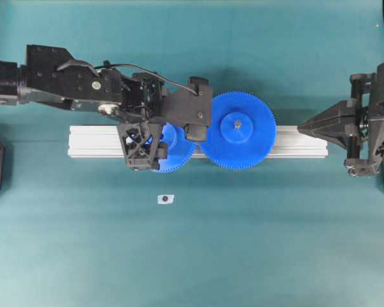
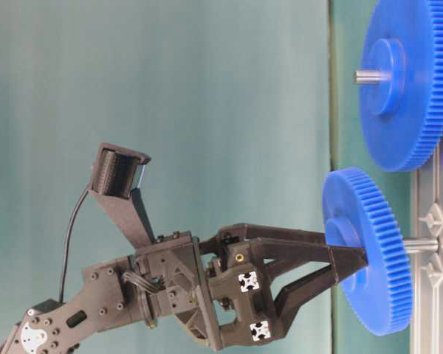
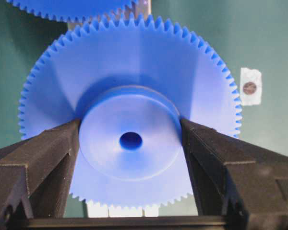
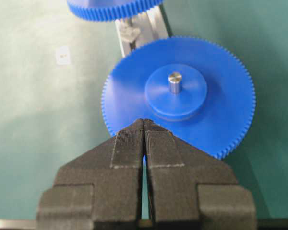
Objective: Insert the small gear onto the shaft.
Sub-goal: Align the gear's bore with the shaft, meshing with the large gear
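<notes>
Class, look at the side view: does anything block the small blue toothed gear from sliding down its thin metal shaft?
Nothing visible does. The small blue toothed gear, gripped at its hub by the left gripper, is not yet threaded on the thin metal shaft.

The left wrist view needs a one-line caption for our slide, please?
Left gripper clasps the small gear by its raised hub, centre hole unfilled.

Wider blue gear, aluminium rail, sticker
</notes>
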Controlling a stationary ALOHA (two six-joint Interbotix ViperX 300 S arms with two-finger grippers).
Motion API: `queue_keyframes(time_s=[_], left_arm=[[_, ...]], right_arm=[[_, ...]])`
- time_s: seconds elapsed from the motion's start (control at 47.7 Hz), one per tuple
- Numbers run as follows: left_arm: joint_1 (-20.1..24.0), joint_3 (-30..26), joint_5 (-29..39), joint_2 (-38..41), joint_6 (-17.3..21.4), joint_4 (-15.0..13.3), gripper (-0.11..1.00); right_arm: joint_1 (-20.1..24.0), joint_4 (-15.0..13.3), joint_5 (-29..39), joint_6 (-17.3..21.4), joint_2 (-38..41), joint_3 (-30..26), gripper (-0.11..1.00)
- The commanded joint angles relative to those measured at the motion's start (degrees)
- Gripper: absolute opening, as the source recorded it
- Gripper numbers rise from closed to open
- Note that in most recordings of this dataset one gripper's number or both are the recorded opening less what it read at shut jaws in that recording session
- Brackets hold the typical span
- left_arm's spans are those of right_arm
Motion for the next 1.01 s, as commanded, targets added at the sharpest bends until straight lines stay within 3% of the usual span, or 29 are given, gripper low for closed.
queue_keyframes(time_s=[0.0,0.231,0.587,0.985], left_arm=[[0.35,-1.85,-0.26,-0.62,0.44,0.18,0.70],[0.44,-4.22,2.55,1.58,2.90,0.18,0.70],[0.35,-5.19,5.80,1.58,2.81,0.18,0.70],[0.35,-5.80,0.62,0.88,2.72,0.18,0.70]], right_arm=[[-0.18,0.00,-0.53,0.62,0.18,-0.53,0.00],[-0.18,0.00,-0.70,0.62,0.18,-0.44,0.00],[-0.18,0.00,-0.62,0.62,-0.88,-0.18,0.00],[-0.70,0.00,-0.09,0.62,-1.76,-0.18,0.00]])
